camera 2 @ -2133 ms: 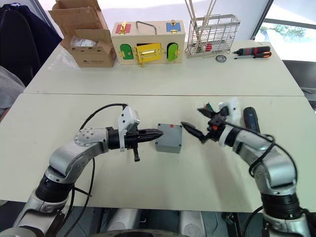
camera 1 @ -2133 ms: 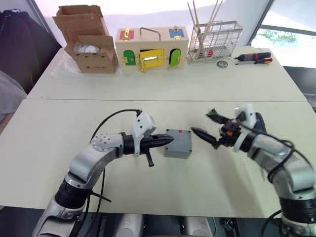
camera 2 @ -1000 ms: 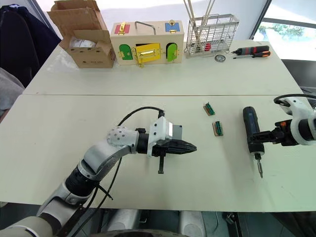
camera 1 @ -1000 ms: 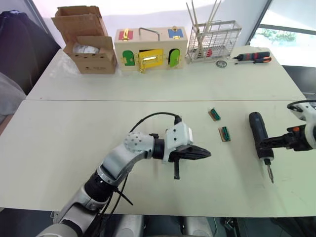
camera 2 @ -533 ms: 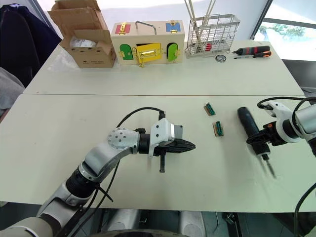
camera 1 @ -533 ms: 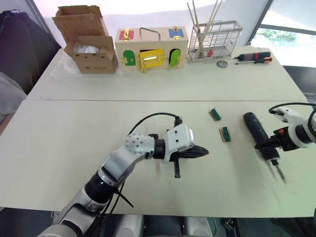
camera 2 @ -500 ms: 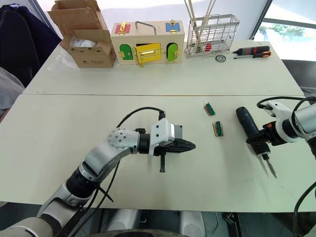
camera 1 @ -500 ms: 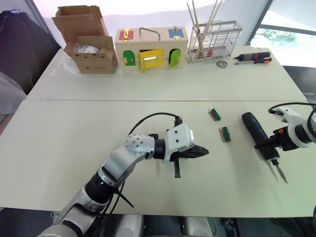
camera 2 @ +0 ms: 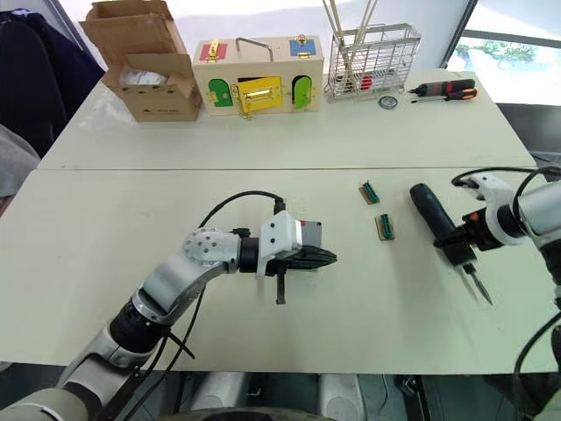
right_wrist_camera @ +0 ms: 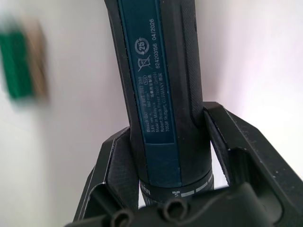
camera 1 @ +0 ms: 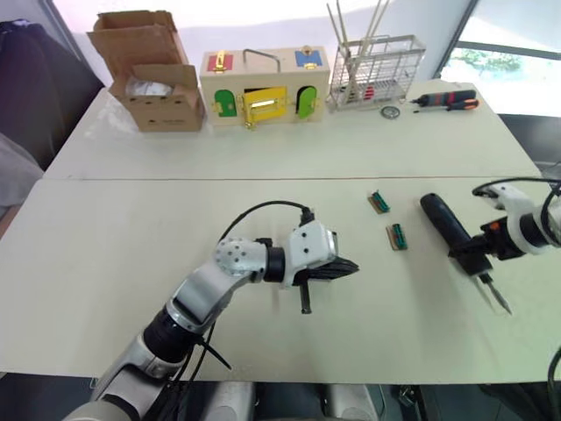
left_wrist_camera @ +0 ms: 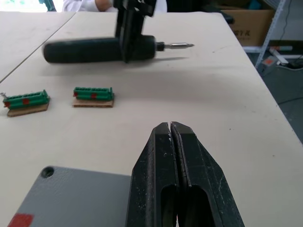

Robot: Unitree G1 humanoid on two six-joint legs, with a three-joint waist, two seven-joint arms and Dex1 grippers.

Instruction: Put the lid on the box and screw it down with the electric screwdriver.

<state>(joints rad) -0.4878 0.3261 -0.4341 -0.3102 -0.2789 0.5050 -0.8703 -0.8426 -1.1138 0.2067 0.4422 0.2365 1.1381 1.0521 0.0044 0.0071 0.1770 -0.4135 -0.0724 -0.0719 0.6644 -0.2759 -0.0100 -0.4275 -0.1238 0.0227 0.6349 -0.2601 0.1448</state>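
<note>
Since half a second ago the right gripper [camera 2: 458, 243] has carried the electric screwdriver [camera 2: 438, 226] slightly farther back on the desk [camera 1: 131, 237], jaws clamped around its body. The left gripper [camera 1: 344, 268], jaws pressed shut and empty, hovers at the closed box [left_wrist_camera: 71, 198]. Two green connectors [camera 1: 387, 219] lie between box and screwdriver.

- The thick black cylindrical electric screwdriver [camera 2: 442, 227] lies slanted over the cream table's right side, its short metal bit [camera 2: 478, 287] pointing toward the near edge, clamped near the bit end between black fingers; a blue label panel runs along its body.
- The flat grey plastic lid [left_wrist_camera: 66, 198], a screw hole in its corner and a red patch at one edge, sits on the box mid-table.
</note>
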